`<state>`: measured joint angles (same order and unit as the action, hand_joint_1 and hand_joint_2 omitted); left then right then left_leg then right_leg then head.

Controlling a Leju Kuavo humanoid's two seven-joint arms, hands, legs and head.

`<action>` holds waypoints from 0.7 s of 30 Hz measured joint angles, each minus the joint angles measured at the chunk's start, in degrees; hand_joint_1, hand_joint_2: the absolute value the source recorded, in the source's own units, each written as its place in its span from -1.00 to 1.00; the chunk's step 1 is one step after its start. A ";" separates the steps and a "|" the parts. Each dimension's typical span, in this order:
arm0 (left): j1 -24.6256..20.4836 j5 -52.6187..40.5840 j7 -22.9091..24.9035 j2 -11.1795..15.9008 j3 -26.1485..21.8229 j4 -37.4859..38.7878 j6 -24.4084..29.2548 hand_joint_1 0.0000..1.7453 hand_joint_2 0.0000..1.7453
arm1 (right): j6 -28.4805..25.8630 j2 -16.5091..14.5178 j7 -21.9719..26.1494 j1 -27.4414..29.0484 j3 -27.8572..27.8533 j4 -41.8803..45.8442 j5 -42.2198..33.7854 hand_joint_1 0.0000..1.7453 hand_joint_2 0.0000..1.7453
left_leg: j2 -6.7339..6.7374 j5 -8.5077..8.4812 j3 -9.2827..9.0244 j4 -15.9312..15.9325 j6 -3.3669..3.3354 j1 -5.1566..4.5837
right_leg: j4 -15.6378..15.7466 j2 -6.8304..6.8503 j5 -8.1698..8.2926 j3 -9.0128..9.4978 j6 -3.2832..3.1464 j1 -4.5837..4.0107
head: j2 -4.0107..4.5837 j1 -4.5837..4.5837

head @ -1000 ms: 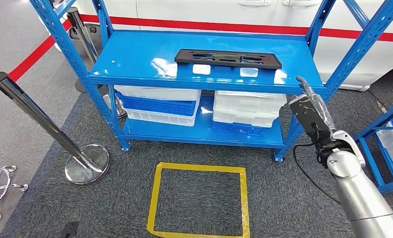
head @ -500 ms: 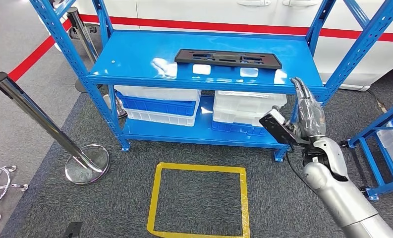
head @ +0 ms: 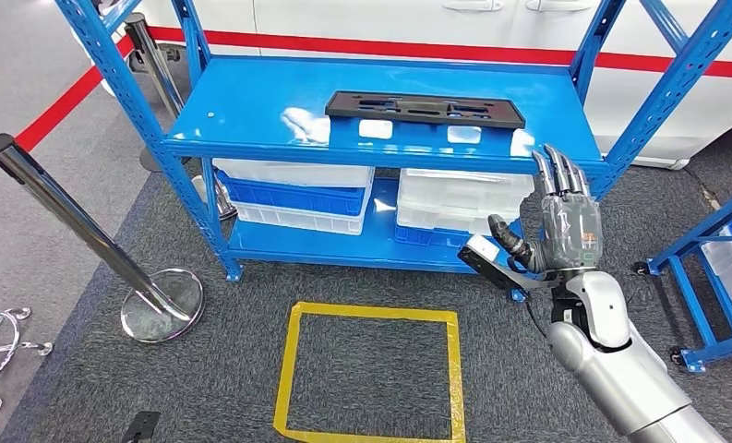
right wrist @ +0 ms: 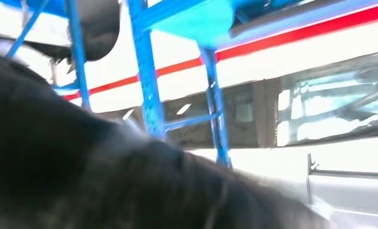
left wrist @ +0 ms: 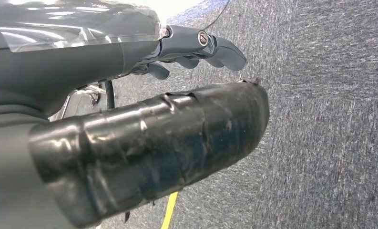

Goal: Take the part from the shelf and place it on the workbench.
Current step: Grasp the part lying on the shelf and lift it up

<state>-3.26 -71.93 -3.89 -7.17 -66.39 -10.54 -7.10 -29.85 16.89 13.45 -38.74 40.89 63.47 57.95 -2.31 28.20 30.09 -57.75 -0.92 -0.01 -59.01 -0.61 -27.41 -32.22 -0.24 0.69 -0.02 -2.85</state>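
Part (head: 425,109): lying flat near the shelf's (head: 251,111) front edge, right of centre, long axis running along that edge; right hand (head: 558,228) hovering spread and holding nothing, below the front right corner, nearer; left hand (left wrist: 129,124) hanging over carpet, grasp impossible to tell.

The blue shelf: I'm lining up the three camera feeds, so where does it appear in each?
Head view: the blue shelf spans the upper middle, the black part lying on its top level, the right hand raised before its right post.
Left wrist view: not in it.
Right wrist view: blurred blue posts, upper middle.
Shared landmark: the red stripe behind the shelf.
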 joint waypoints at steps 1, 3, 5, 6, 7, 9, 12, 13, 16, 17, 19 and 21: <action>0.00 -0.04 -0.03 0.00 0.01 0.01 0.01 -1.00 -1.00 | 0.00 0.04 -0.02 0.02 0.11 0.00 0.04 -1.00 -1.00 | 0.00 0.00 0.00 0.00 0.00 0.00 | 0.00 0.00 0.00 0.00 0.00 0.00 | 0.00 0.00; -0.01 -0.14 -0.05 0.00 0.02 0.03 0.01 -1.00 -1.00 | 0.06 0.12 -0.05 0.06 0.26 0.01 0.04 -1.00 -1.00 | 0.00 0.00 0.00 0.00 0.00 0.00 | 0.00 0.00 0.00 0.00 0.00 0.00 | 0.00 0.00; -0.01 -0.25 -0.01 0.00 0.06 0.04 0.01 -1.00 -1.00 | 0.19 0.18 -0.05 0.10 0.33 0.02 0.06 -1.00 -1.00 | 0.00 0.00 0.01 0.00 0.00 0.00 | 0.00 0.00 0.00 0.00 0.00 0.00 | 0.00 0.00; -0.02 -0.36 0.03 0.00 0.08 0.05 0.01 -1.00 -1.00 | 0.32 0.19 -0.05 0.11 0.36 0.02 0.07 -1.00 -1.00 | 0.00 0.00 0.03 -0.04 0.00 -0.01 | 0.01 0.00 0.02 0.00 0.02 0.01 | 0.00 -0.01; -0.02 -0.47 0.07 0.00 0.11 0.05 0.01 -1.00 -1.00 | 0.49 0.18 -0.05 0.11 0.39 0.02 0.08 -1.00 -1.00 | 0.00 0.00 0.05 -0.08 0.00 -0.02 | 0.02 0.00 0.03 0.00 0.05 0.02 | 0.00 -0.01; -0.03 -0.78 0.10 0.00 0.22 0.05 0.01 -1.00 -1.00 | 0.94 -0.01 -0.05 0.11 0.55 0.02 0.10 -1.00 -1.00 | -0.01 0.00 0.11 -0.16 0.00 -0.04 | 0.03 0.01 0.07 -0.02 0.11 0.05 | 0.00 -0.01; -0.07 -1.20 0.09 0.00 0.49 0.05 0.01 -1.00 -1.00 | 1.44 -0.73 -0.05 0.11 0.87 0.02 0.10 -1.00 -1.00 | -0.01 0.01 0.20 -0.28 -0.01 -0.04 | 0.03 0.01 0.13 -0.06 0.19 0.05 | 0.00 -0.01; -0.10 -1.26 0.08 0.00 0.54 0.05 0.01 -1.00 -1.00 | 1.56 -0.95 -0.05 0.11 0.97 0.02 0.10 -1.00 -1.00 | -0.01 0.01 0.25 -0.34 -0.02 -0.04 | 0.03 0.01 0.15 -0.07 0.23 0.06 | 0.00 -0.01; -0.15 -1.27 0.08 0.01 0.59 0.05 0.00 -1.00 -1.00 | 1.79 -1.53 -0.05 0.11 1.23 0.02 0.10 -1.00 -1.00 | -0.02 0.04 0.43 -0.61 -0.10 -0.04 | 0.04 0.02 0.24 -0.12 0.39 0.07 | 0.00 -0.01; -0.15 -1.27 0.08 0.01 0.60 0.05 0.01 -1.00 -1.00 | 1.82 -1.66 -0.05 0.10 1.28 0.02 0.10 -1.00 -1.00 | -0.03 0.05 0.52 -0.71 -0.16 -0.05 | 0.04 0.02 0.29 -0.15 0.48 0.08 | 0.00 -0.01; -0.15 -1.28 0.08 0.02 0.60 0.05 0.01 -1.00 -1.00 | 1.81 -1.84 0.01 0.09 1.29 0.03 0.09 -1.00 -1.00 | -0.03 0.02 0.73 -0.86 -0.43 -0.09 | 0.17 0.02 0.45 -0.21 0.75 0.13 | 0.00 -0.01; -0.18 -1.37 0.02 0.02 0.64 0.06 0.01 -1.00 -1.00 | 1.74 -2.02 0.23 0.05 1.31 0.22 -0.03 -1.00 -0.50 | 0.06 -0.39 0.63 -0.25 -1.09 0.11 | 0.35 0.06 0.58 -0.20 1.19 0.11 | 0.00 0.01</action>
<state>-3.44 -73.30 -3.87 -7.15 -65.75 -10.49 -7.09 -28.11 14.87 13.68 -38.69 42.19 63.69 57.92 -2.25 27.81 30.72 -58.00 -2.01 0.10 -58.65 -0.55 -26.83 -32.42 0.95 0.80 -0.02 -2.84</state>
